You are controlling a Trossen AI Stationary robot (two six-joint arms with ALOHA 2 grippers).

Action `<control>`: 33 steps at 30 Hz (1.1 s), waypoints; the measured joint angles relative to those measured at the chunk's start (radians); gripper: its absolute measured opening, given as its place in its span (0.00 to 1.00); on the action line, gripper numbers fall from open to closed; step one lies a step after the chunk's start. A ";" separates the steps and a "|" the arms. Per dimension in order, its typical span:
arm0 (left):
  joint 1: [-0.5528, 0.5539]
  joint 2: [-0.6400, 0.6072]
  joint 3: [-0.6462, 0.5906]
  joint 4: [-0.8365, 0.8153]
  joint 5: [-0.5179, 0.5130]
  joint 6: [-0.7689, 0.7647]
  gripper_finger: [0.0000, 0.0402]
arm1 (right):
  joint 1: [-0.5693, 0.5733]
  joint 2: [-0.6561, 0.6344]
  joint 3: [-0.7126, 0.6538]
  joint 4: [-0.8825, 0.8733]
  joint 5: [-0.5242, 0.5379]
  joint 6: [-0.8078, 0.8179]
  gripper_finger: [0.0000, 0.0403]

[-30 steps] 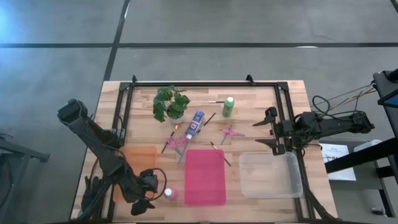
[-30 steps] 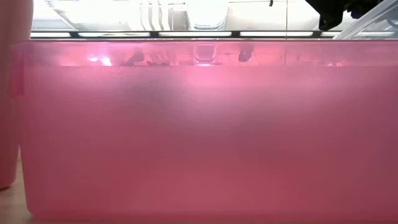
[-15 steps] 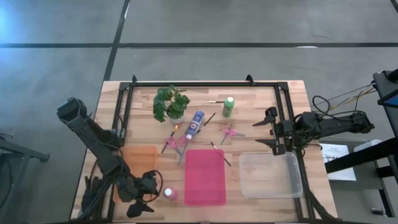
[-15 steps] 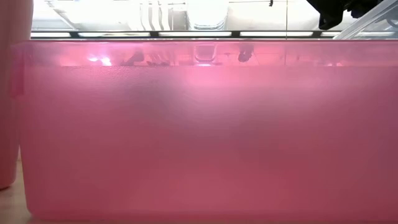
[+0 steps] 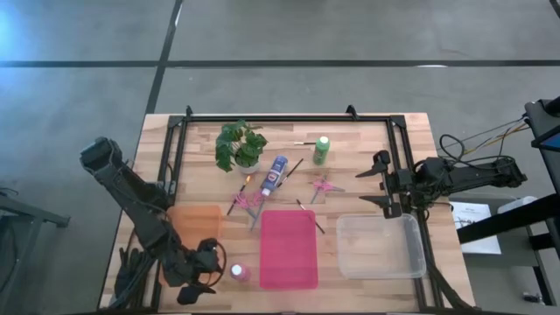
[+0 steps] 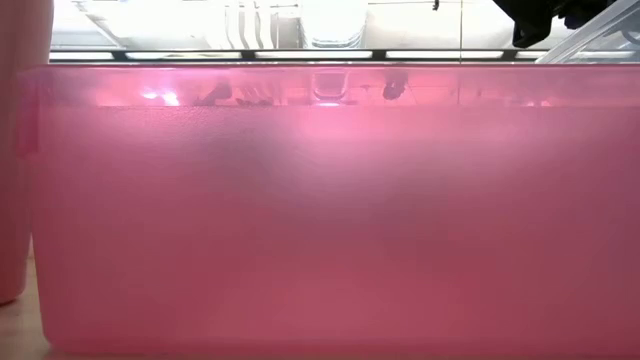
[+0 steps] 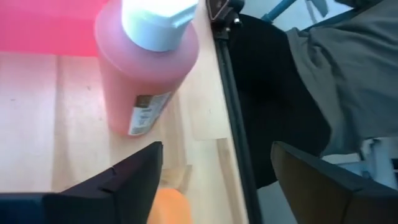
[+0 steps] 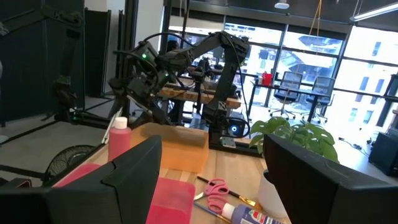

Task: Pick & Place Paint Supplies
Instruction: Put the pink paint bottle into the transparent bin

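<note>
Wooden counter (image 5: 367, 140), black rail frame round its edges. Left arm reaching to the near-left corner; right arm parked at the right edge.

Clear bin (image 5: 381, 247) near right, pink bin (image 5: 288, 248) near centre, orange bin (image 5: 194, 229) near left, partly under the left arm. Low view filled almost wholly by the pink bin wall (image 6: 330, 210); pink-red bottle's side at the left edge, dark gripper and clear bin edge at top right.

Potted plant (image 5: 240, 146) far centre-left.

Left pincer (image 5: 205, 278) at the near edge, fingers apart, just left of the pink-red bottle (image 5: 238, 273), nothing between them. Bottle upright, white cap up, long axis vertical, standing between orange and pink bins; in the left wrist view (image 7: 147, 68) label facing the camera, cap cut off at the frame edge.

Right pincer (image 5: 376, 185) released, empty, pointing left over the counter.

Blue-and-white bottle (image 5: 276, 173) lying down, long axis running far-right to near-left. Green bottle (image 5: 322, 150) upright, far centre.

Two pink scissors: one (image 5: 322, 185) right of the blue-and-white bottle, one (image 5: 248, 200) near-left of it; blade direction hard to make out.

Thin brushes (image 5: 309, 215) scattered round the bottles, mostly diagonal; count unclear.
</note>
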 joint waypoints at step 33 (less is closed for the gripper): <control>0.008 0.063 -0.100 0.208 -0.282 0.132 0.96 | 0.000 0.000 0.000 0.000 -0.017 0.003 0.69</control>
